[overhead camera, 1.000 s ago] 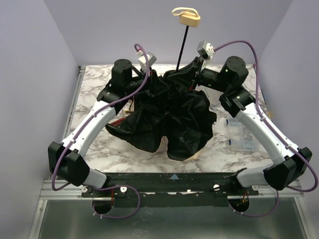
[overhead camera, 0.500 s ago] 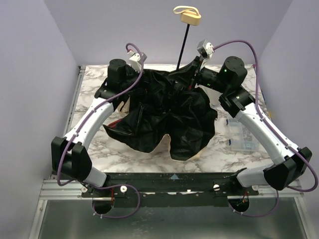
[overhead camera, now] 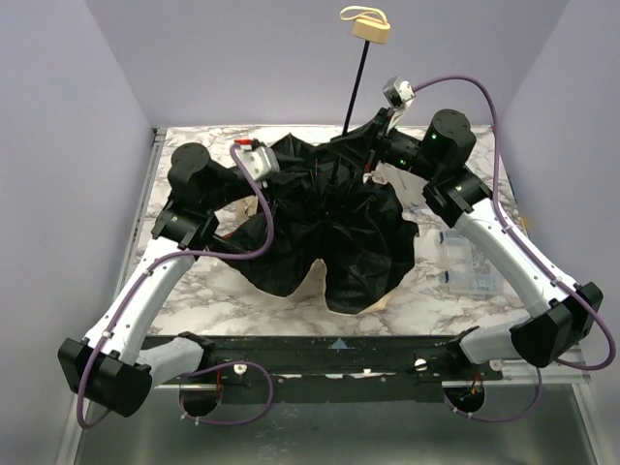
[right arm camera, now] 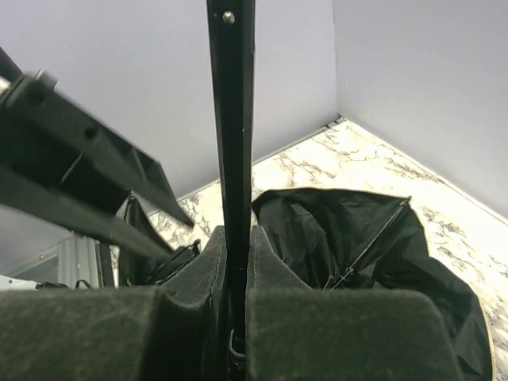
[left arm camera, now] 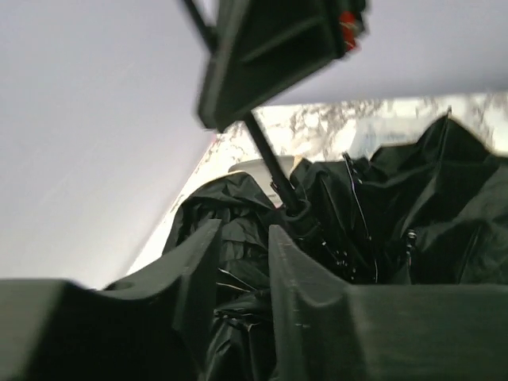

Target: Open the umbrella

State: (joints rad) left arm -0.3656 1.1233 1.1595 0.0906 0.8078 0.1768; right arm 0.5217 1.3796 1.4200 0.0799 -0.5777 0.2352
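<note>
The umbrella [overhead camera: 334, 228] lies canopy-down on the marble table, black ribbed lining up, with peach fabric showing at its edges. Its slim black shaft [overhead camera: 356, 92] rises to the beige handle knob [overhead camera: 371, 30]. My right gripper [overhead camera: 376, 153] is shut on the shaft low down; in the right wrist view the shaft [right arm camera: 235, 119] runs between the closed fingers [right arm camera: 236, 246]. My left gripper [overhead camera: 279, 163] hovers at the canopy's back left, jaws apart. In the left wrist view it [left arm camera: 242, 266] holds nothing, with crumpled lining and the shaft [left arm camera: 270, 171] beyond it.
A clear plastic box [overhead camera: 467, 268] sits on the table [overhead camera: 194, 300] at the right, near the right arm. Lavender walls close in on three sides. A metal rail [overhead camera: 145, 194] runs along the table's left edge.
My left arm has swung left and back, and its gripper has risen a little at the canopy's back left. The canopy lies no wider than before. The right gripper stays on the shaft.
</note>
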